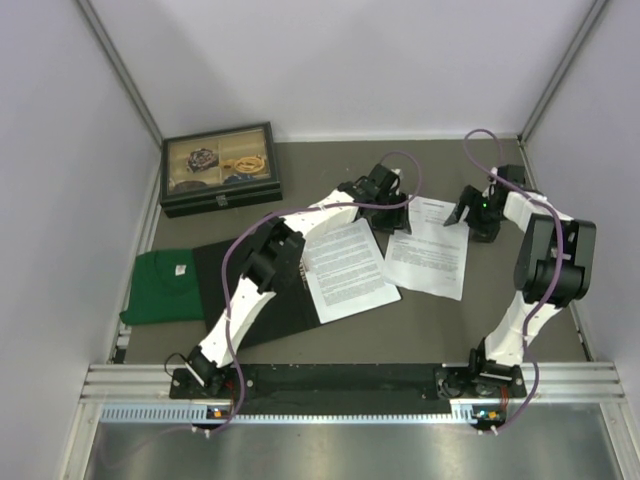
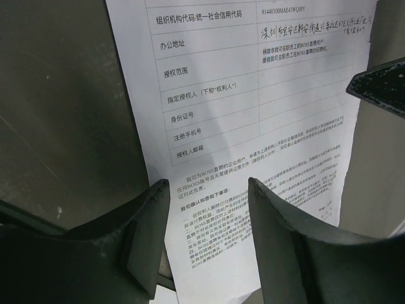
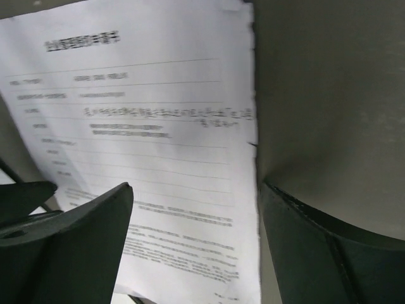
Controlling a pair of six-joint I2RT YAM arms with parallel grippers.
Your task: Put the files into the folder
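Folder (image 1: pixel 288 320) lies open on the table (image 1: pixel 330 170), black inside up, near-left and partly under the left arm, its right edge close to the left fingers. One printed sheet (image 1: pixel 345 265) lies flat on the folder's right half, inside its edge. A second printed sheet (image 1: pixel 432 255) lies flat mostly on bare table just right of it, its near-left corner over the folder's right edge. Left fingers (image 1: pixel 390 205) sit at the far-left corner area of that second printed sheet, partly open and holding nothing. In the left wrist view the sheet (image 2: pixel 253 126) runs beneath them, with one finger at the paper's edge and the other over the text. Right fingers (image 1: pixel 466 213) are at the sheet's far-right side, wide open and empty. In the right wrist view the paper's (image 3: pixel 158 158) edge passes between them, one finger over paper, the other over bare table. Cannot tell if any tip touches the paper. Green cloth (image 1: pixel 160 285) just left of folder, black box (image 1: pixel 220 168) at far left
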